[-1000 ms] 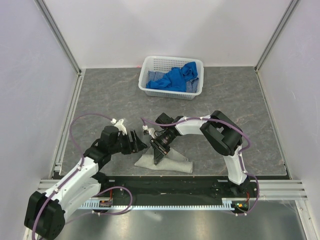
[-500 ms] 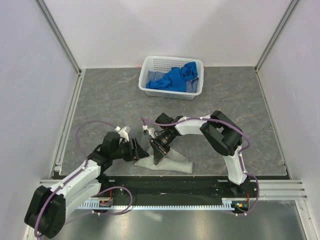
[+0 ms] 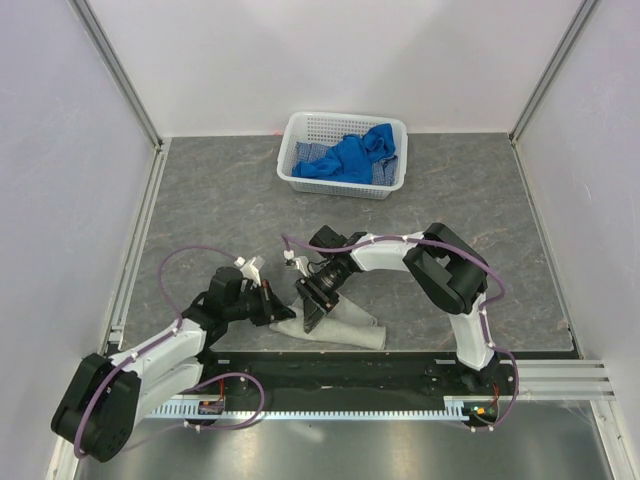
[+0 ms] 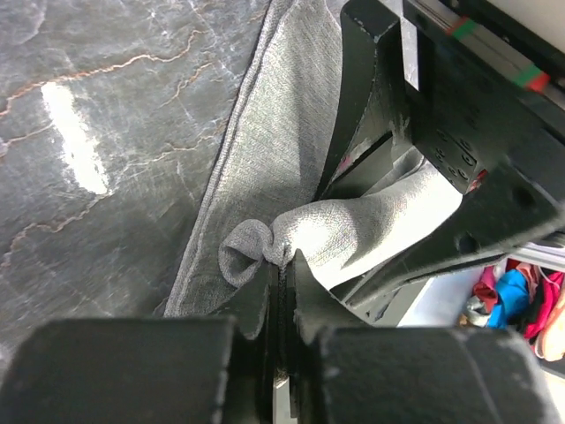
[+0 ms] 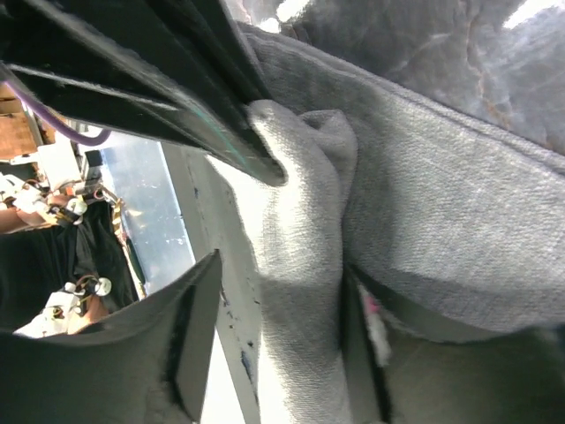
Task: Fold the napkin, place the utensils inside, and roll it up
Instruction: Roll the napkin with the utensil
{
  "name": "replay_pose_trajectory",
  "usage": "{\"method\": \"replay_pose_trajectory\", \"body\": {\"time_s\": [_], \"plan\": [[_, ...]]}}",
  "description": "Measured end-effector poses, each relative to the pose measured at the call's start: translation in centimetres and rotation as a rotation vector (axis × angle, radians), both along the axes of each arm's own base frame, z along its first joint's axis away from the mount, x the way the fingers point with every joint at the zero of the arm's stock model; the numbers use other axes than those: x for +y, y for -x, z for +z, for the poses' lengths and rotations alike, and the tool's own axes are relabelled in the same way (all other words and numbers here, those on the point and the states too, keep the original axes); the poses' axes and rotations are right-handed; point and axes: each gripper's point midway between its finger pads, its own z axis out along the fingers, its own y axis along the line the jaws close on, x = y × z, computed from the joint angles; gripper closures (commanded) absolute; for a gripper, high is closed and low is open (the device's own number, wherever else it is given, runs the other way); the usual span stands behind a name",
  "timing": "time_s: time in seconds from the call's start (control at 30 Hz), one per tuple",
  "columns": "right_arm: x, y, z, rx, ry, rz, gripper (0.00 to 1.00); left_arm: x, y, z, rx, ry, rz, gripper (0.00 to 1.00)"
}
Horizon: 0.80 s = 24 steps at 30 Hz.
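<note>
Top external view: the napkin (image 3: 350, 325), bunched into a narrow band, lay well in front of the basket (image 3: 297, 170). The left gripper (image 4: 284, 265) was closed on a small pinch of cloth. The right gripper (image 5: 278, 291) straddled a thick ridge, and it was not clamping. We judged the cloth light, limp and slippery, best held at doubled edges.

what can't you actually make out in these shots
- The fork: in no view; folds of the napkin may cover it.
- Left end of the napkin: top view, under the left gripper.
- Bottom of the basket: top view, blue cloths cover it.
</note>
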Motion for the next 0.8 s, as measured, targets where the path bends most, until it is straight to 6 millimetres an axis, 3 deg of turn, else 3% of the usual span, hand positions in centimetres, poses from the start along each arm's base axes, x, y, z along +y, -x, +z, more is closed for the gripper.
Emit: {"method": "replay_pose_trajectory", "body": {"time_s": [0.13,0.33,0.8], "plan": [[0.0,0.0,0.5,0.0,-0.004,-0.008,0.29,-0.1,0.1,-0.1,0.004,0.004,-0.008,0.98],[-0.4,-0.7,0.8,-0.005,-0.009,-0.042,0.27,-0.1,0.1,0.1,0.001,0.006,-0.009,0.98],[-0.1,-6.0,2.1,-0.149,-0.047,-0.2,0.27,0.0,0.4,0.3,0.0,0.005,-0.008,0.98]]}}
